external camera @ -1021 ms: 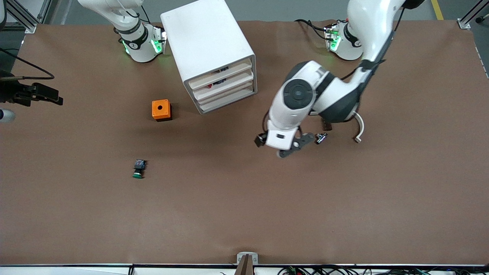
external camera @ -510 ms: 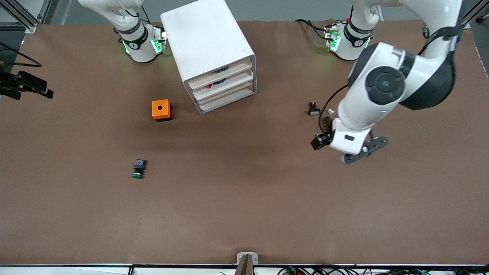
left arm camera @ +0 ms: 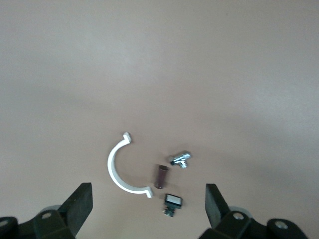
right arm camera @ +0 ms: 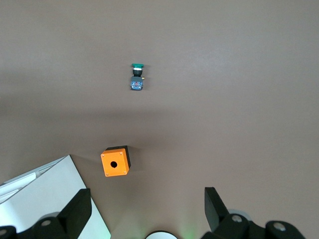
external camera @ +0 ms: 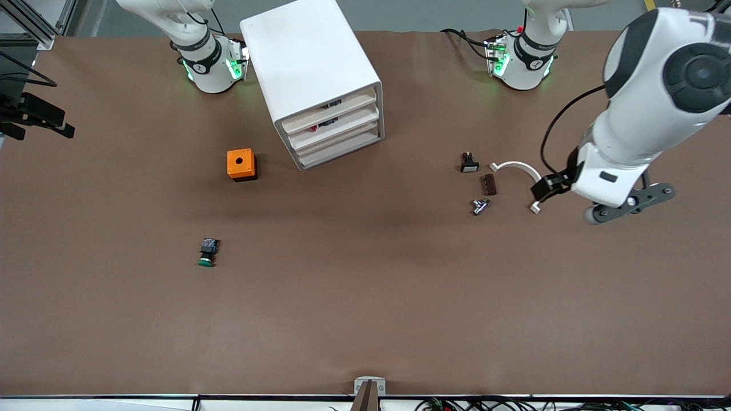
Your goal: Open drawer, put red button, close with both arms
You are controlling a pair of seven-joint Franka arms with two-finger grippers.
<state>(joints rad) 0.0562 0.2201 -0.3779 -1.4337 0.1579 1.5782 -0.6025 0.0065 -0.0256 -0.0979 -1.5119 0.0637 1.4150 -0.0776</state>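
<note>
So the cabinet sits up by the robot bases, and the drawer, second from the top, is pushed in. There's a bit of red showing just inside its front edge, pretty sure that's the red button, but it's too small to say more.

Left gripper hangs high over the left arm's end of the table, fingers spread wide, nothing in them. Below it: a white curved clip, a little brown block, a silver fitting and a small black part, all close together.

Right gripper is up over its own end, fingers also wide apart and empty, above the orange box and the green button.
</note>
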